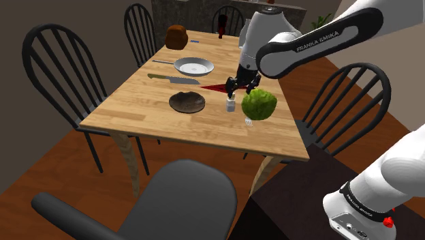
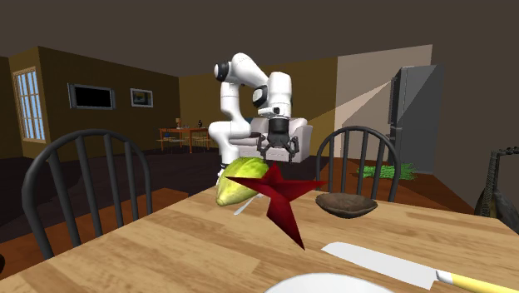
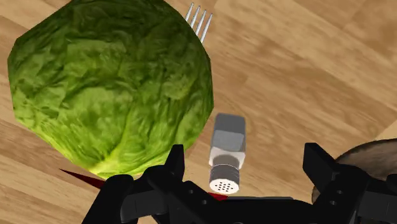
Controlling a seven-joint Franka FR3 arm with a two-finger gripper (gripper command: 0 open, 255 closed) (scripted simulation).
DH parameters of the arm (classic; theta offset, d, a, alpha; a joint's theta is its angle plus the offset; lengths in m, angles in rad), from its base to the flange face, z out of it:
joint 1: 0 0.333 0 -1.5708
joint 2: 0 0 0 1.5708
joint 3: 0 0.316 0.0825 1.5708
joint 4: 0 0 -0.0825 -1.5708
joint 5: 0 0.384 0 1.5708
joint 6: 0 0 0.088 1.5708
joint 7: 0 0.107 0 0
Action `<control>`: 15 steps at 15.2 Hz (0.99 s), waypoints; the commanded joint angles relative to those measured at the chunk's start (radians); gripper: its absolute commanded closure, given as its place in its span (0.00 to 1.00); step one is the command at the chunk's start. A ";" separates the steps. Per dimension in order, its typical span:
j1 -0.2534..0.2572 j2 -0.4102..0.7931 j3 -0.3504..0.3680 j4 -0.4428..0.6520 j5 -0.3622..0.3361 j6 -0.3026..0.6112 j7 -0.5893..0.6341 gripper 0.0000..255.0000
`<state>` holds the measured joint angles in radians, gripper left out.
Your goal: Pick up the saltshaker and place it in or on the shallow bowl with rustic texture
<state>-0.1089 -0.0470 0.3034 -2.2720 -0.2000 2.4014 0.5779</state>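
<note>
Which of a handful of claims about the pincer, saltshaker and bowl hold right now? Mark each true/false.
1. The pincer is open, with the saltshaker between its fingers but not clasped. True.
2. The saltshaker sits in the dark shallow bowl. False: it stands on the wooden table, between that bowl and the lettuce.
3. The lettuce is close beside the saltshaker, on the side away from the dark bowl. True.
4. The saltshaker lies on its side. False: it stands upright, perforated cap toward the pincer.
5. The knife rests inside the white dish. False: it lies on the table between the white dish and the dark bowl.
</note>
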 commanded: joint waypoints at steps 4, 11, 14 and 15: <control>-0.001 0.226 -0.018 0.130 -0.176 0.040 0.194 0.00; 0.007 0.296 -0.042 0.136 -0.226 0.099 0.228 0.00; 0.009 0.313 -0.048 0.138 -0.239 0.113 0.237 0.00; 0.009 0.314 -0.048 0.138 -0.239 0.113 0.237 0.00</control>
<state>-0.1004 0.2650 0.2557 -2.1346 -0.4375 2.5132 0.8140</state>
